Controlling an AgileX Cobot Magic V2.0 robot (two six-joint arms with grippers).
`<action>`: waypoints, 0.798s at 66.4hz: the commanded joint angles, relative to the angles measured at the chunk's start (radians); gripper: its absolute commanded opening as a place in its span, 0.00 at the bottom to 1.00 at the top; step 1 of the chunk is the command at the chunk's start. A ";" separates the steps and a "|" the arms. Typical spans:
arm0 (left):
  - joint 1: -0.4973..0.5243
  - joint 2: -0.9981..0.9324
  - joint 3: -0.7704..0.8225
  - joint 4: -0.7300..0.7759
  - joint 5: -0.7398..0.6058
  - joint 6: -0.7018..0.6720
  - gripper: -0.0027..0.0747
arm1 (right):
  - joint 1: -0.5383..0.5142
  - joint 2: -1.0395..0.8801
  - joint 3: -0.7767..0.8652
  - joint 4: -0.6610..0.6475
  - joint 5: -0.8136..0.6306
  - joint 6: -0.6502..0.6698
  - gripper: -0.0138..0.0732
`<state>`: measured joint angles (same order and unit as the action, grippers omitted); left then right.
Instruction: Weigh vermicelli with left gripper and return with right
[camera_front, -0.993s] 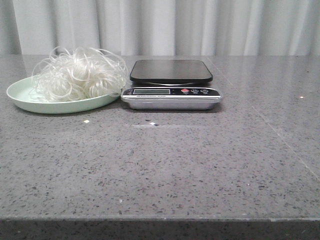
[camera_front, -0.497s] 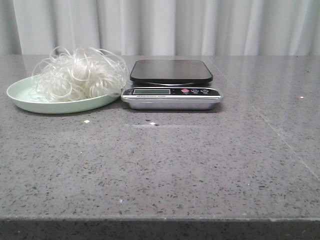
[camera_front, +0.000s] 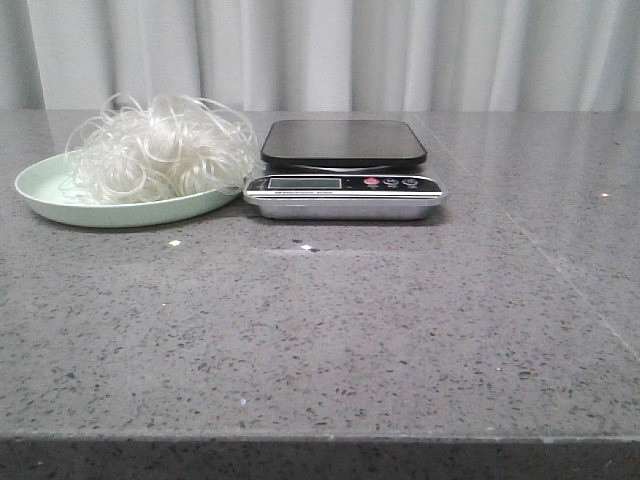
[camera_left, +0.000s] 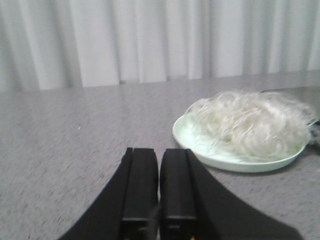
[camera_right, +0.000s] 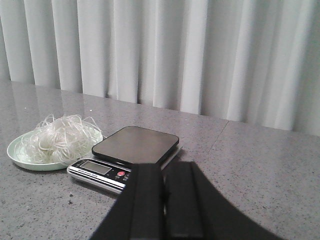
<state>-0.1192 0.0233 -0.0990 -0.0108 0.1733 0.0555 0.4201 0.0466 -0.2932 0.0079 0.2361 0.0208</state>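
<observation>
Noting the vermicelli (camera_front: 160, 150) heaped on the pale green plate (camera_front: 40, 195) at upper left of the front view, touching the kitchen scale (camera_front: 343, 180). I see left gripper (camera_left: 159, 192) nearer, jaws together; clump lies up-right of it. Right gripper (camera_right: 164, 200) likewise closed.

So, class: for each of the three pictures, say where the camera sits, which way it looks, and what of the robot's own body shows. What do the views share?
Front view: low at the table's near edge, looking forward at the vermicelli on its plate and the scale; no arm shows.
Left wrist view: on the left arm, looking over the shut left gripper toward the plate.
Right wrist view: on the right arm, looking over the shut right gripper toward the scale.
All three share the vermicelli, plate and curtain.
</observation>
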 joint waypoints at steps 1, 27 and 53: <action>0.049 -0.042 0.040 0.003 -0.122 -0.010 0.20 | -0.008 0.013 -0.026 -0.008 -0.087 -0.005 0.34; 0.098 -0.050 0.108 0.001 -0.206 -0.083 0.20 | -0.008 0.013 -0.026 -0.008 -0.079 -0.005 0.34; 0.098 -0.050 0.108 0.001 -0.206 -0.083 0.20 | -0.008 0.013 -0.026 -0.008 -0.078 -0.005 0.34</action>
<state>-0.0223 -0.0044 0.0033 -0.0108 0.0488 -0.0150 0.4201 0.0466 -0.2911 0.0079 0.2342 0.0208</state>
